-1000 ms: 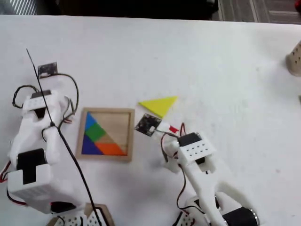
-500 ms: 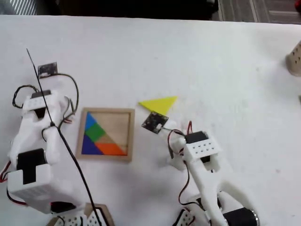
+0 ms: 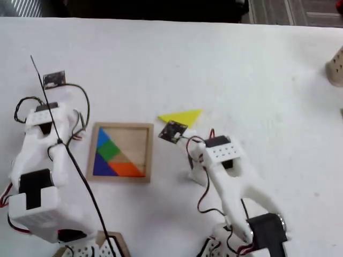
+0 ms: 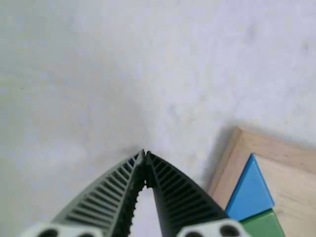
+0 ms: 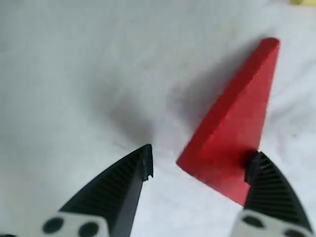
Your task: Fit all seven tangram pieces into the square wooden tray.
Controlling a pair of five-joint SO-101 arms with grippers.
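**Red Triangle Off-Centre**

From above, spotted wooden tray (image 3: 120, 128) part-filled, yellow triangle (image 3: 181, 118) loose on counter (image 3: 241, 64). Left wrist: found left claw (image 4: 144, 163) pinched closed beside tray. Right wrist: caught right claw (image 5: 200, 163) wide around red triangle (image 5: 232, 118), off-centre; risked squirting it sideways.

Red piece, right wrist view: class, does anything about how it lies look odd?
Yes: the red piece seems tipped up on one edge, not flat on the table; one of the right arm's jaws touches it.

Robotics lab bench, white-covered table (image 3: 257, 69), left arm (image 3: 37, 160) and right arm (image 3: 233, 179) of white printed plastic, loose wiring (image 3: 84, 104), bare camera board (image 3: 54, 80).
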